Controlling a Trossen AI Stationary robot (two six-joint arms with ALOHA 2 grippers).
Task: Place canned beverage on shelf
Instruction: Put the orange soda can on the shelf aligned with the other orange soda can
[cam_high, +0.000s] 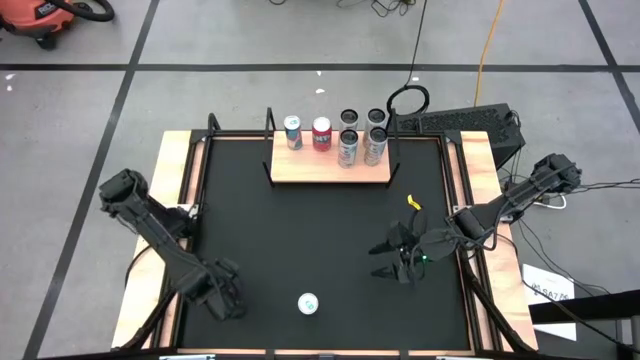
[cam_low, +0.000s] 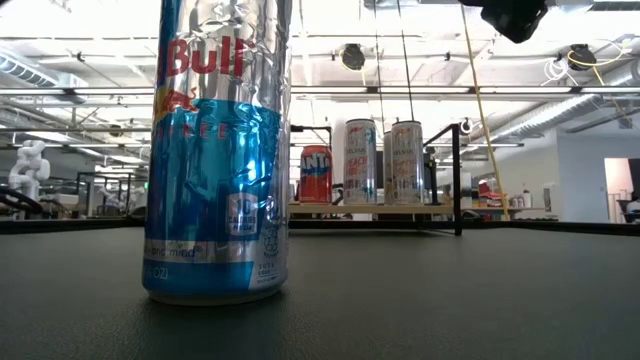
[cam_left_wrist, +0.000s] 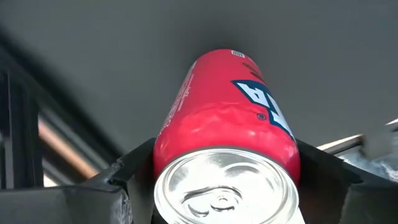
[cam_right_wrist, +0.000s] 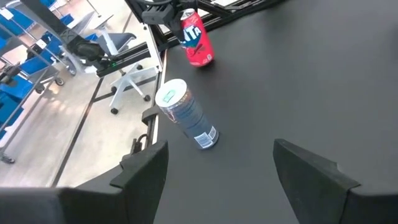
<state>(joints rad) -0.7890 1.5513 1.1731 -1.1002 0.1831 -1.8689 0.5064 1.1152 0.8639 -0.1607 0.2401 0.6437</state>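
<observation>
Left wrist view: the left claw brackets a red soda can, grip unclear; the right claw hangs released out of view.

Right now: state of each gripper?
Left gripper: closed on the red can.
Right gripper: open, empty.
</observation>
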